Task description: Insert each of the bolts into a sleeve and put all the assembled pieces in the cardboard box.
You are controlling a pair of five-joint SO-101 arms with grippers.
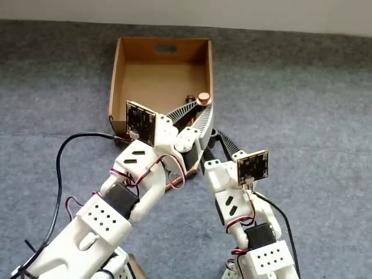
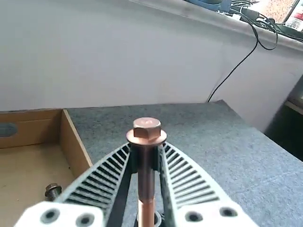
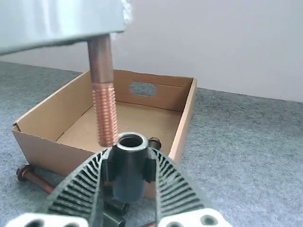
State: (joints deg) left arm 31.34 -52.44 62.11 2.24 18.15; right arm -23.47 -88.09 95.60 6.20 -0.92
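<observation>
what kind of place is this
Probably an indoor lab or workshop bench: a grey felt-covered table against a plain white wall, cables trailing down from a cluttered ledge, and a cardboard box for parts.

The copper bolt (image 3: 105, 94) has its head hidden behind a blurred grey shape (image 3: 61, 21), while a loose bolt (image 3: 35, 180) beside the cardboard box (image 3: 184, 101) runs out of sight behind the right tool (image 3: 129, 156).
</observation>
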